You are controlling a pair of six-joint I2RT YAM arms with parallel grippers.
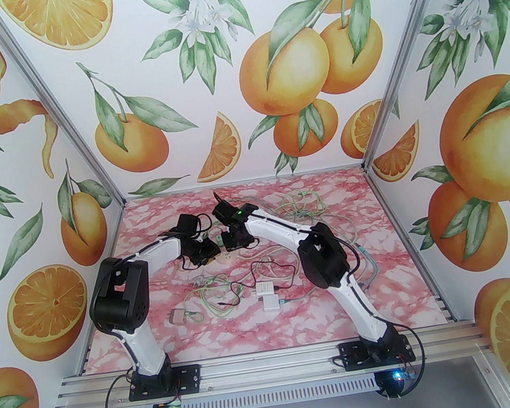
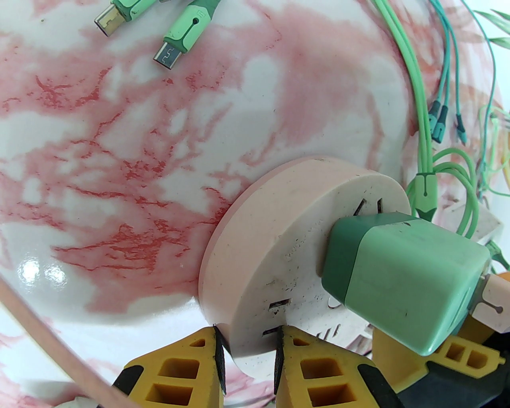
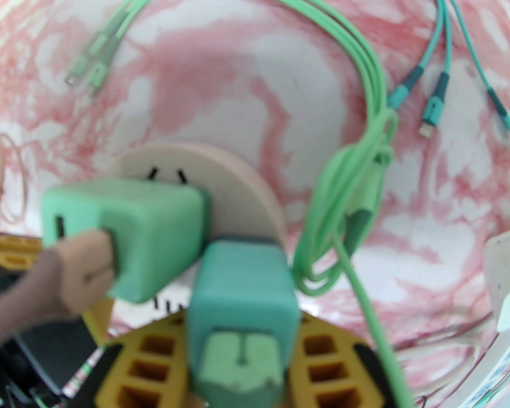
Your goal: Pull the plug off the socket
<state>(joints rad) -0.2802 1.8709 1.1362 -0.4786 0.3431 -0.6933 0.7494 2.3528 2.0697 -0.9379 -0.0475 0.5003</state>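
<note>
Behind left wrist's green plug [image 2: 402, 279], right pincer [image 3: 243, 322] clamps a teal plug [image 3: 239, 283].

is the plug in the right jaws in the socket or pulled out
In: the plug sits flush against the socket, no prongs showing, though the right wrist view is blurred.

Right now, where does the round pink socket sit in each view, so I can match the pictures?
Top external: socket small, just below-left of picture centre.
Left wrist: socket lower centre-right, rim between the left gripper fingers.
Right wrist: socket centre-left, behind the teal plug held by the right gripper.
Shared landmark: the angled slot pair on its face, in both wrist views.
</note>
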